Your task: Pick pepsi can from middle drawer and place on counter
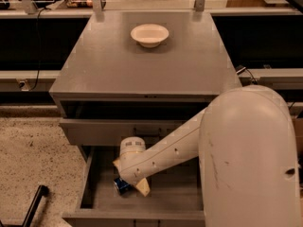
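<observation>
The pepsi can (121, 186), small and blue with a silver end, lies on the grey floor of the open middle drawer (184, 193), toward its left side. My gripper (131, 182) reaches down into the drawer at the end of my white arm and sits right at the can, covering most of it. Only the can's left part shows. The counter (142, 65) is the flat grey top of the cabinet above.
A white bowl (149, 34) stands on the counter near its back edge. The upper drawer front (94, 129) juts out slightly above the open drawer. My large white arm housing (246, 160) fills the right foreground. Speckled floor lies to the left.
</observation>
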Controlling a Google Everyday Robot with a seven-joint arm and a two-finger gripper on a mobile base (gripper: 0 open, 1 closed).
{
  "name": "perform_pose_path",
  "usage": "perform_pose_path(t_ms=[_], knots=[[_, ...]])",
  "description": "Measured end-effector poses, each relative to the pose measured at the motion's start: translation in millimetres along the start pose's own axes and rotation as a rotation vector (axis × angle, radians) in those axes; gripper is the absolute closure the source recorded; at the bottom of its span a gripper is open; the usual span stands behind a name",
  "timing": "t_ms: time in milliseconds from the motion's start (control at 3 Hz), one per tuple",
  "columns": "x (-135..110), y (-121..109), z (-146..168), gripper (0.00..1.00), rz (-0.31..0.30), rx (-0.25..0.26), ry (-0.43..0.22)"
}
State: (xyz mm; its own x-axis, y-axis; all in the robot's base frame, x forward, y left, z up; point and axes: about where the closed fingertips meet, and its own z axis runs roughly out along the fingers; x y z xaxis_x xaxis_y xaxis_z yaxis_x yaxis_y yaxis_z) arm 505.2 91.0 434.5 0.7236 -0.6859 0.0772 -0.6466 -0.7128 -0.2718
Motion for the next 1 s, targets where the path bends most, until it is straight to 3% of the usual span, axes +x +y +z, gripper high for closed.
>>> perform_pose_path(t_ms=[333,1000], knots=[[1,-3,10,0.00,0.004,-0.014,-0.015],[-6,-7,44,0.00,0.027,-0.049,-0.111]])
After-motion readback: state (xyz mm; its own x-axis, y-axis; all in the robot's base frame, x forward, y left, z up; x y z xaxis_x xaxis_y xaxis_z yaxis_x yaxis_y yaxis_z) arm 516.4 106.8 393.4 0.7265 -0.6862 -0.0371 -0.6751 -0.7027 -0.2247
